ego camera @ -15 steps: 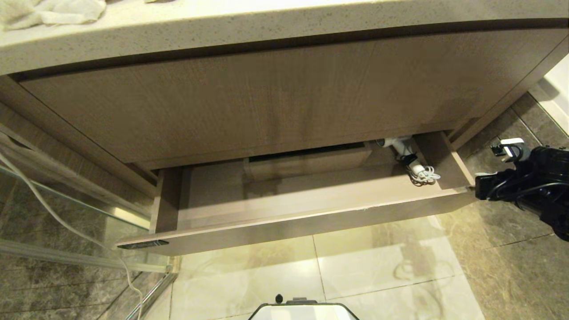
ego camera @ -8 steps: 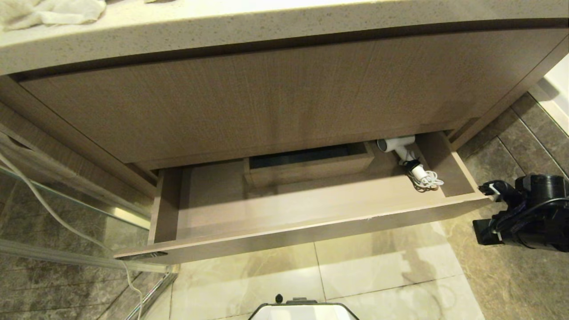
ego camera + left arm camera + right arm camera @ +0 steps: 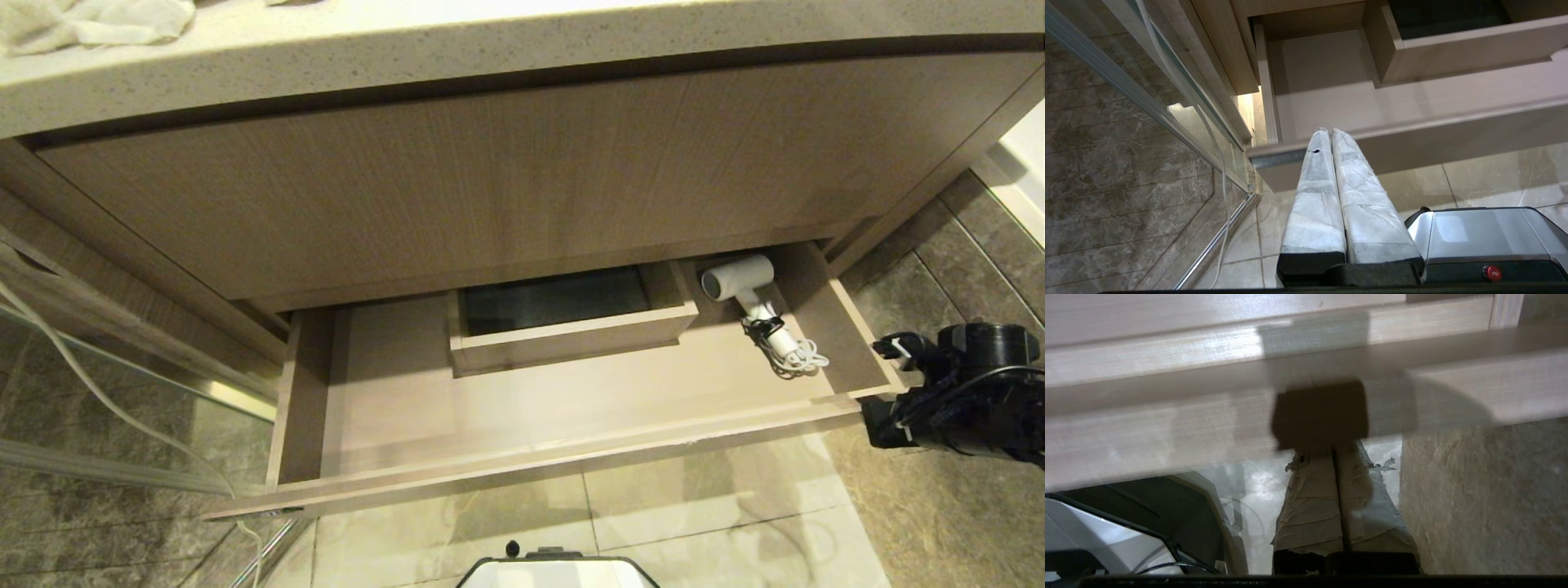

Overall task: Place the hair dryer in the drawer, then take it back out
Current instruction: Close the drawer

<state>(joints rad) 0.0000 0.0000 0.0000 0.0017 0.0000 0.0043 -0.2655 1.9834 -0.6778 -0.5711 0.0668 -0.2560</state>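
The drawer [image 3: 531,461] stands pulled well out under the tall wood-grain panel. The white hair dryer [image 3: 739,278] lies in its back right corner, grey end facing left, with the bundled cord [image 3: 796,355] trailing toward the front. My right arm [image 3: 955,400] is at the drawer's right front corner. The right gripper [image 3: 1333,451] is shut with nothing between its fingers, and its tips sit in shadow at the lower edge of the drawer front [image 3: 1167,428]. My left gripper [image 3: 1329,131] is shut and empty, parked low before the left end of the drawer front [image 3: 1453,134].
A boxed cutout [image 3: 571,322] fills the drawer's mid-back. A white towel [image 3: 90,20] lies on the stone countertop [image 3: 490,57]. A glass panel with a metal rail [image 3: 122,474] and a white cable [image 3: 106,400] stand at the left. My base [image 3: 559,572] is on the tiled floor.
The drawer has slid further out toward me, uncovering the whole hair dryer and the cutout. My right arm has come down and back with the drawer's right front corner.
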